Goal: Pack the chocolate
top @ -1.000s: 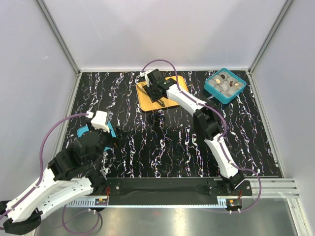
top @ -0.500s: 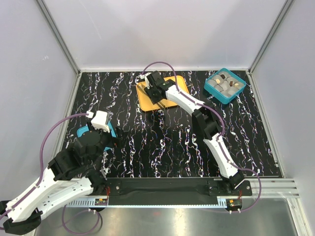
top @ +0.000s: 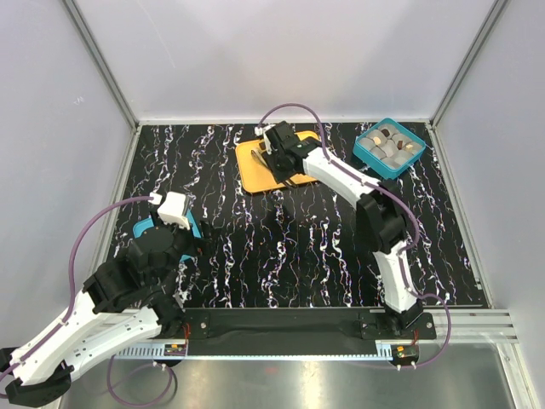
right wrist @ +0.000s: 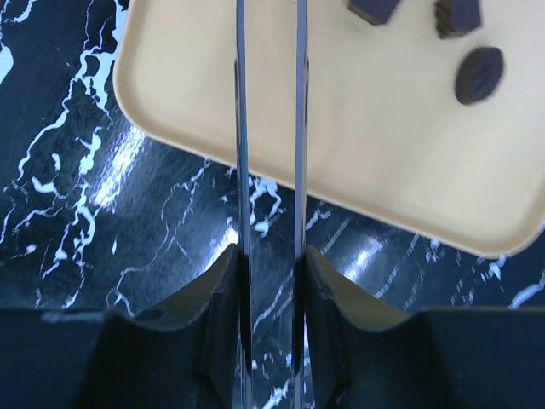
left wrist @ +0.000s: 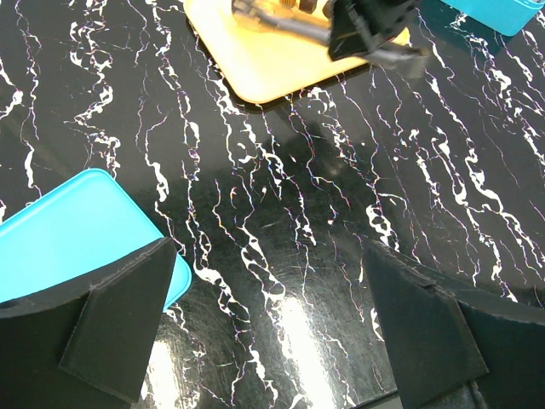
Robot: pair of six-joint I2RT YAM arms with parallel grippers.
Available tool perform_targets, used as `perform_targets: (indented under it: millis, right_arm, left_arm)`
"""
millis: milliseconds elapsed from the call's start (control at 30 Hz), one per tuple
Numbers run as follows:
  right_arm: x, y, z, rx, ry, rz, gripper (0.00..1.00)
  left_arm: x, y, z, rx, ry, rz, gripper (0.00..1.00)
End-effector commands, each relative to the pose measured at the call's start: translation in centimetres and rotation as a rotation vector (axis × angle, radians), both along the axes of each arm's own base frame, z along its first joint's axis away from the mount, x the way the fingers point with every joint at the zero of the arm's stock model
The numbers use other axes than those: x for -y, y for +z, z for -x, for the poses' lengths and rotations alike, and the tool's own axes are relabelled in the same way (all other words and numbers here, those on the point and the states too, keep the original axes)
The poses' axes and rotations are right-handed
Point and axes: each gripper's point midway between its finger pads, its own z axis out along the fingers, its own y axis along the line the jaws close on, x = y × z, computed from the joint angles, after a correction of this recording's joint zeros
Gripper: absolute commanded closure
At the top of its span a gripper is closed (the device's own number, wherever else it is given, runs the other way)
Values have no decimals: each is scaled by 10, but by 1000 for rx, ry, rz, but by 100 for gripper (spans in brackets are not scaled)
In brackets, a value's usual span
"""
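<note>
Three dark brown chocolates (right wrist: 479, 74) lie on the orange tray (right wrist: 358, 136) in the right wrist view. More chocolates (top: 393, 145) sit in the teal box (top: 371, 156) at the back right. My right gripper (right wrist: 271, 281) is shut on metal tweezers (right wrist: 268, 128) that reach over the tray; their tips are out of that view. In the top view the right gripper (top: 285, 158) hangs over the tray (top: 254, 170). My left gripper (left wrist: 272, 341) is open and empty over the bare table.
A teal lid (left wrist: 68, 230) lies by my left gripper's left finger and shows in the top view (top: 145, 227). The table is black marble with white veins. White walls and metal posts enclose it. The right gripper (left wrist: 370, 30) shows in the left wrist view.
My right gripper with the tweezers has shifted right over the tray and its arm has swung right. The left arm has not moved.
</note>
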Motion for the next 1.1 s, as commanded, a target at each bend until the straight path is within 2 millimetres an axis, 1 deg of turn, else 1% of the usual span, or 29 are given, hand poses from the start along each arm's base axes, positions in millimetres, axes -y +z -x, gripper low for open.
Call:
perform_targets:
  millis: [0, 167, 300, 333, 400, 433, 500, 533, 567, 633, 667, 733, 767, 867, 900, 967, 1000, 1033, 1067]
  right_arm:
    - [13, 55, 9, 73, -60, -30, 72]
    - [28, 68, 24, 63, -99, -50, 73]
    - [56, 77, 22, 47, -184, -60, 73]
    - [75, 80, 16, 52, -228, -58, 73]
    - [96, 81, 9, 37, -295, -91, 73]
    - [122, 86, 1, 39, -356, -108, 73]
    - [147, 91, -6, 52, -425, -118, 73]
    - [161, 96, -6, 61, -456, -124, 73]
    - [185, 98, -12, 68, -517, -133, 73]
    - [206, 102, -13, 74, -567, -146, 73]
    - [230, 103, -17, 78, -628, -145, 73]
    - [250, 102, -17, 75, -676, -144, 73]
    - [270, 102, -17, 78, -730, -128, 73]
    - [297, 93, -16, 66, -805, -98, 73]
    - [312, 91, -15, 60, -841, -93, 73]
    - [324, 82, -16, 39, -869, -89, 73]
    - [327, 81, -17, 37, -876, -93, 73]
    - [335, 77, -18, 27, -894, -93, 73]
    - [336, 74, -19, 18, -895, -102, 73]
  left_arm:
    - [0, 11, -3, 39, 9, 37, 1]
    - [1, 11, -2, 39, 9, 40, 1]
    - [1, 12, -2, 38, 9, 42, 1]
    - [1, 11, -2, 39, 8, 43, 1]
    - [1, 12, -2, 40, 6, 45, 1]
    - [1, 12, -2, 39, 3, 45, 1]
    - [2, 11, -2, 38, 3, 44, 1]
    - [2, 11, -1, 37, 2, 43, 1]
    - [2, 11, -1, 37, 2, 43, 1]
    - [2, 11, -2, 36, 2, 43, 1]
    - [2, 11, -1, 37, 0, 45, 1]
    - [2, 11, -1, 39, 0, 44, 1]
    - [2, 12, -1, 40, -2, 47, 1]
    - [2, 12, -1, 39, 0, 44, 1]
    - [2, 12, -1, 41, -2, 48, 1]
    - [2, 12, -1, 40, -2, 47, 1]
    - [2, 11, -1, 37, -2, 44, 1]
    - [2, 12, -1, 38, -2, 45, 1]
    - [2, 11, -2, 37, 0, 44, 1]
